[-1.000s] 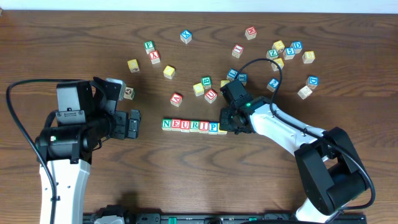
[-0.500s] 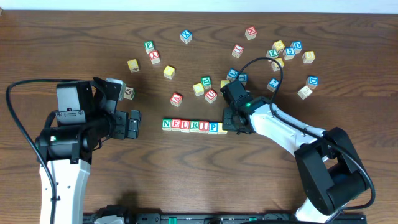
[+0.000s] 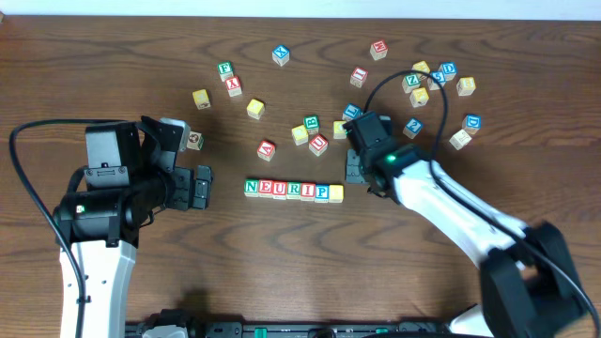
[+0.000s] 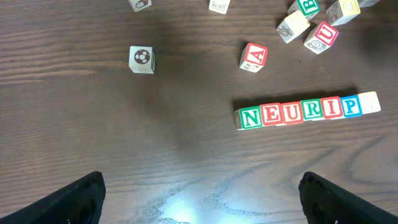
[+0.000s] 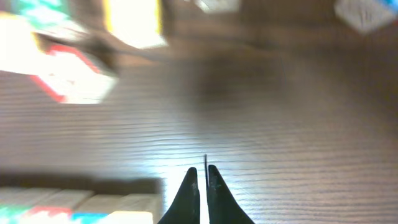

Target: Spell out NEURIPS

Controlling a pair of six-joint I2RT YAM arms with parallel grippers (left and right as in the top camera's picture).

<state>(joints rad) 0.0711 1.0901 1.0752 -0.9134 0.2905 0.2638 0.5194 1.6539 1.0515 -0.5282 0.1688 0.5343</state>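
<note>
The NEURIPS row (image 3: pixel 293 190) is lying near the middle of the table (image 3: pixel 282 272), with 7 cubes touching side by side in 1 straight line. The first 6 are reading N, E, U, R, I, P. The seventh cube (image 3: pixel 336 192), yellow-bordered, is closing the right end, and its letter is not showing clearly enough to read.

The right arm (image 3: pixel 441 192) is reaching in from the right. Its jaws are pressed together, pinching nothing, and sitting near the row's right end, on the far side and apart from it.

The left arm (image 3: pixel 103 202) is pointing at the row's left end across a strip of bare table, with its jaws spread wide and holding nothing.

Loose cubes are lying scattered beyond the row, among them a red A cube (image 3: pixel 267 149), a red U cube (image 3: pixel 319 144) and a ball-picture cube (image 4: pixel 141 59).
</note>
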